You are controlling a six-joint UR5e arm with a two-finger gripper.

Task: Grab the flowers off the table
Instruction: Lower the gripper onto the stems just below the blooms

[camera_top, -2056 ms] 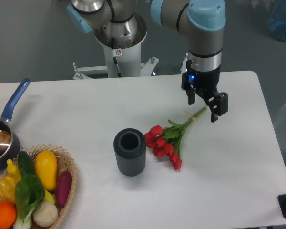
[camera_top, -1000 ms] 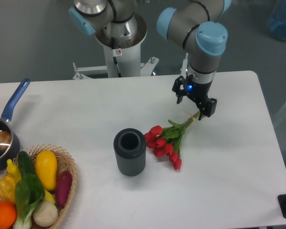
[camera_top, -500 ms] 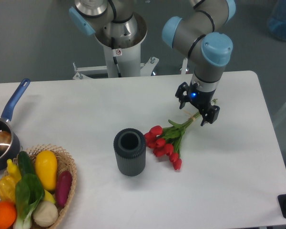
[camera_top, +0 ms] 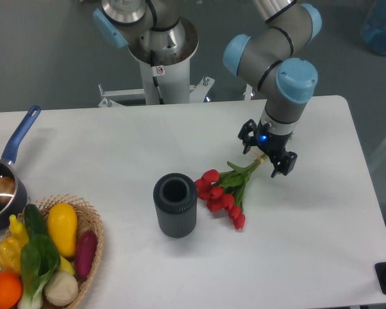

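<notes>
Item 1, flowers (camera_top: pixel 226 190): lying flat on table (camera_top: pixel 116 141), right of centre; red buds toward you, pale stems running up-right.
Item 2, gripper (camera_top: pixel 266 155): still above stem ends, jaws spread wide, one finger (camera_top: pixel 249 137) over each side of stems (no contact with stems yet); blue light lit on wrist.
Item 3, grey ribbed vase (camera_top: pixel 175 205): upright, just left of buds.
Item 4, wicker basket (camera_top: pixel 90 248) with produce: your near-left corner.
Item 5, blue-handled pot (camera_top: pixel 3 183): left edge.
</notes>
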